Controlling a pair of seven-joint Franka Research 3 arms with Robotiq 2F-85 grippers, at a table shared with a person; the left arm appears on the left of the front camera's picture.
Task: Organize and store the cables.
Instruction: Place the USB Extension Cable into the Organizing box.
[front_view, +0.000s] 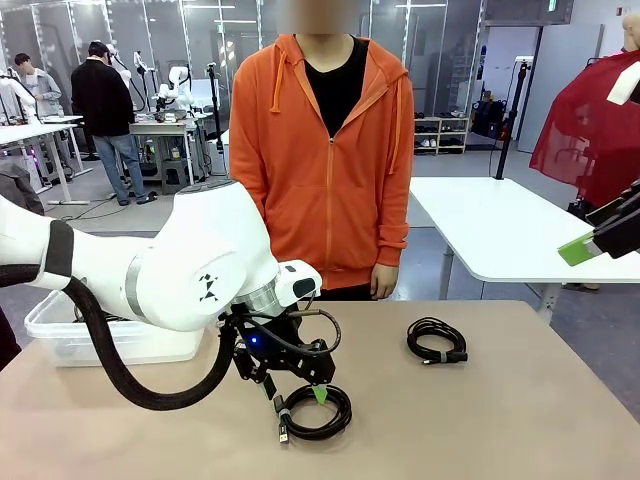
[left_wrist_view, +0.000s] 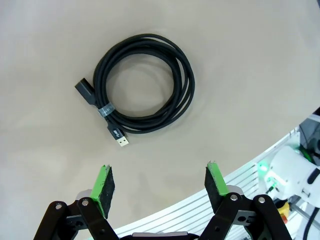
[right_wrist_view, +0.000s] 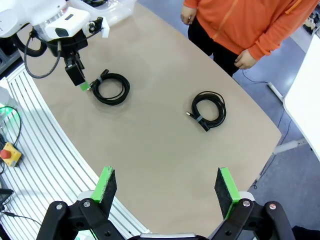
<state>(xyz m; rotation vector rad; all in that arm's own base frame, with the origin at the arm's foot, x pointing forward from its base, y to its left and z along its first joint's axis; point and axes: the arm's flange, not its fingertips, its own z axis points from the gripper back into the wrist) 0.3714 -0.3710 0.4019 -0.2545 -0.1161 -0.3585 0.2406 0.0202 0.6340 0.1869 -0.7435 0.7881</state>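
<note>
Front view: left gripper down low over the table, jaws parted and empty, one green pad lined up with the rim of the near cable in this view but well above it, not touching. Far cable lies well apart, toward the person at the far edge. Clear bin sits at the robot's left, behind the left arm; something dark inside, too hidden to name. Right gripper is raised at the right edge, off the table. Left wrist view: jaws of the left gripper wide and holding nothing; the near cable lies ahead of the fingertips, not between them, with its USB plug pointing toward the gripper. Right wrist view: right gripper high above the table, jaws spread, empty; both coils show below, the near cable beside the left gripper, the far cable nearer the person. Judgement: step in hand is the approach to pick the near cable; nothing grasped. Next move calls for shifting forward so one finger drops inside the ring and one outside, then closing on the bundled strands, and likely a carry to the bin. Count: two cables on the table, two grippers, one bin, one person at this table.
</note>
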